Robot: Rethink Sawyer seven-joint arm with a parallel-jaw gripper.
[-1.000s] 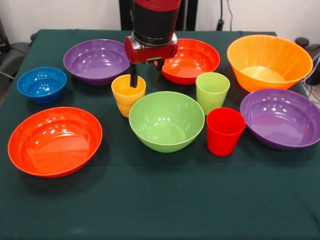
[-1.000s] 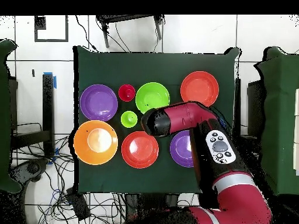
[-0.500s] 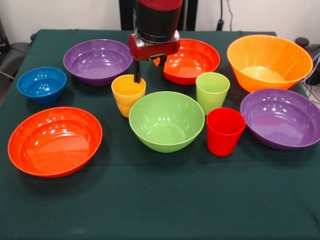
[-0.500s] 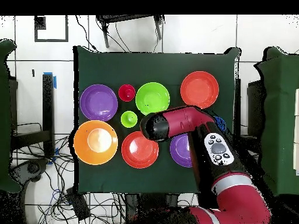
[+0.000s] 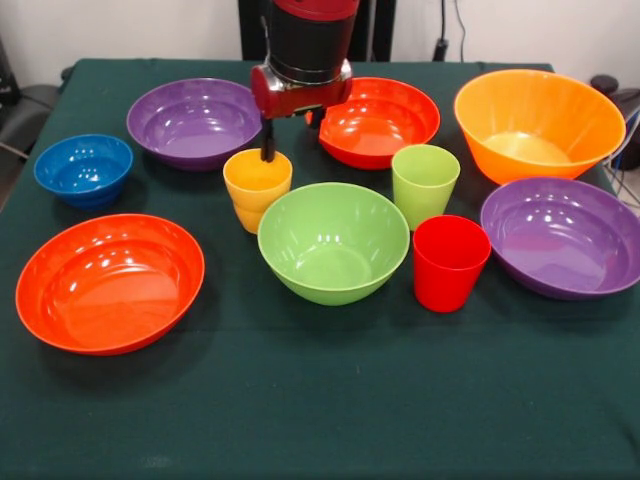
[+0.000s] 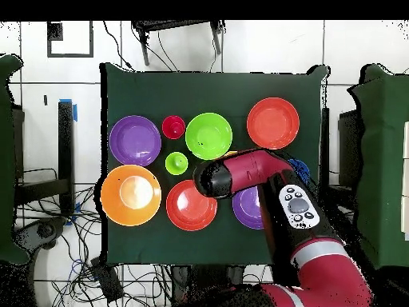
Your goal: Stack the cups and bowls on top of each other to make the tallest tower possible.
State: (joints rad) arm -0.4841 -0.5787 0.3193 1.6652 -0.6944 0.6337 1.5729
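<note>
Yellow cup stands under the jaws (gap wide, holding nothing).

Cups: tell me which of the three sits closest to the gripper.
The yellow cup. The gripper hangs right over its far rim, one finger dipping toward it, while the green cup and red cup stand off to the side.

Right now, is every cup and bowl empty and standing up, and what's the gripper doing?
yellow cup: upright, empty
green cup: upright, empty
red cup: upright, empty
green bowl: empty
blue bowl: empty
orange bowl: empty
back purple bowl: empty
front purple bowl: empty
back red-orange bowl: empty
front red-orange bowl: empty
gripper: open, over yellow cup's rim
</note>
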